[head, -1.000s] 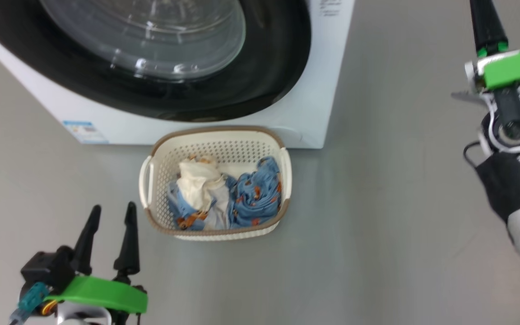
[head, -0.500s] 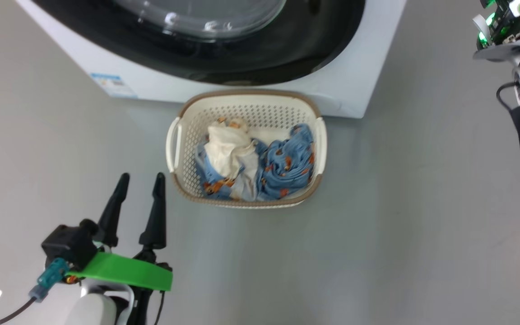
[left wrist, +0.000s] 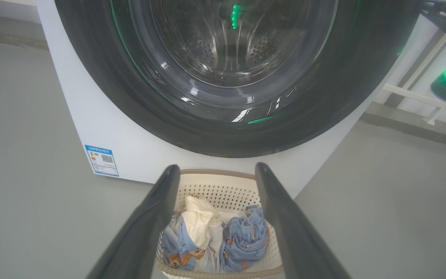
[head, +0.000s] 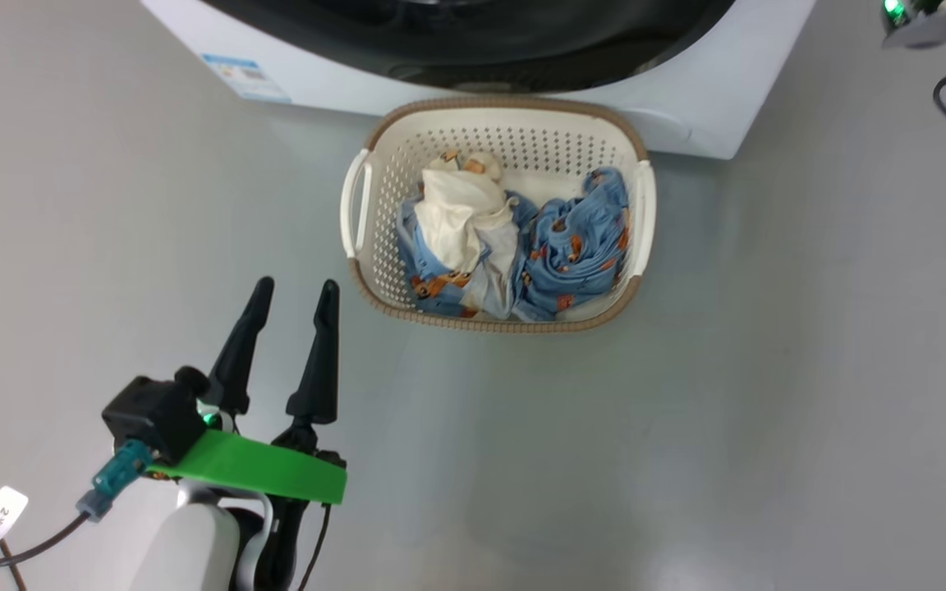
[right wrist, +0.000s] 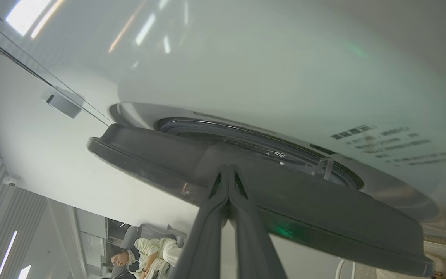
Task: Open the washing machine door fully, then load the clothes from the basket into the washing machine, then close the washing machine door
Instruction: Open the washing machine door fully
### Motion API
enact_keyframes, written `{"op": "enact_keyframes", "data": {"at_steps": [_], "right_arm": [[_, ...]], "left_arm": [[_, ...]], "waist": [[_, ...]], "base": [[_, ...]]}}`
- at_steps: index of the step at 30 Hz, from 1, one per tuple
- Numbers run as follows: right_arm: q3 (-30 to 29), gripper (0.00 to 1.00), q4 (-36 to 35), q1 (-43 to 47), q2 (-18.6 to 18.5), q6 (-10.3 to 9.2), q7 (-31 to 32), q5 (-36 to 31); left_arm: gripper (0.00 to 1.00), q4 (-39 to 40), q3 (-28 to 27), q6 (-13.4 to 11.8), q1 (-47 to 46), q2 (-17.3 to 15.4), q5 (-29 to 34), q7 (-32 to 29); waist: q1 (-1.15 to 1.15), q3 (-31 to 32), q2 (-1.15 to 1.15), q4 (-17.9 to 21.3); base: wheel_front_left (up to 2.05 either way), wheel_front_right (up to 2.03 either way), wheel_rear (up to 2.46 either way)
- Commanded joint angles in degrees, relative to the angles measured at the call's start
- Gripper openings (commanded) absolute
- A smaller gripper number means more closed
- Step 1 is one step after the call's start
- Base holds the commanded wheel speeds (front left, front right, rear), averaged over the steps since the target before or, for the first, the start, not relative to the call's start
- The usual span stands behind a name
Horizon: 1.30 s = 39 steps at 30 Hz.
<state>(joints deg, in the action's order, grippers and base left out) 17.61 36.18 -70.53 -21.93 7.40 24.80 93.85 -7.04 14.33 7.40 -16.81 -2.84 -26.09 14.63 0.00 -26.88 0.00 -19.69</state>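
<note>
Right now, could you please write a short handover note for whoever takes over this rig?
The left gripper: jaws open, empty, apart from the basket, off its left side.
The right gripper: jaws shut, tips at the rim of the washing machine door.
The clothes lie in the basket, on the floor before the washing machine.
Done: door ajar.
To do: open it fully, load clothes, close it.

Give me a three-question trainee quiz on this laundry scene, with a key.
1. True or false: the clothes lie in the basket.
2. The left gripper is: A) open, B) shut on a garment, C) shut on a basket handle.
3. Fill in: the shut right gripper points at the rim of the ____.
Key: 1 true; 2 A; 3 washing machine door.
</note>
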Motion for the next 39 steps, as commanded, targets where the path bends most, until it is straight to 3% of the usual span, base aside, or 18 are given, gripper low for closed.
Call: {"op": "enact_keyframes", "data": {"at_steps": [1, 18, 39], "right_arm": [[0.1, 0.00, -1.1, -1.4, 0.6, 0.09, 0.5, -0.4], [1.8, 0.00, 0.9, -5.5, 1.3, 0.09, 2.3, -3.3], [5.9, 0.00, -4.9, 7.1, 3.0, 0.09, 6.6, -3.1]], "left_arm": [[1.00, 1.7, -1.7, 0.1, -1.0, -1.2, -0.2, 0.4], [1.00, 2.1, -0.8, 0.1, -3.0, -0.5, -0.8, 0.4], [1.00, 0.5, -1.6, 0.1, 0.3, -1.1, 0.5, 0.4]], "waist": [[0.00, -1.3, 0.00, -1.0], [0.00, -3.9, 0.00, -2.4], [0.00, 3.5, 0.00, -0.6]], "base": [[0.00, 0.00, 0.00], [0.00, 0.00, 0.00], [0.00, 0.00, 0.00]]}}
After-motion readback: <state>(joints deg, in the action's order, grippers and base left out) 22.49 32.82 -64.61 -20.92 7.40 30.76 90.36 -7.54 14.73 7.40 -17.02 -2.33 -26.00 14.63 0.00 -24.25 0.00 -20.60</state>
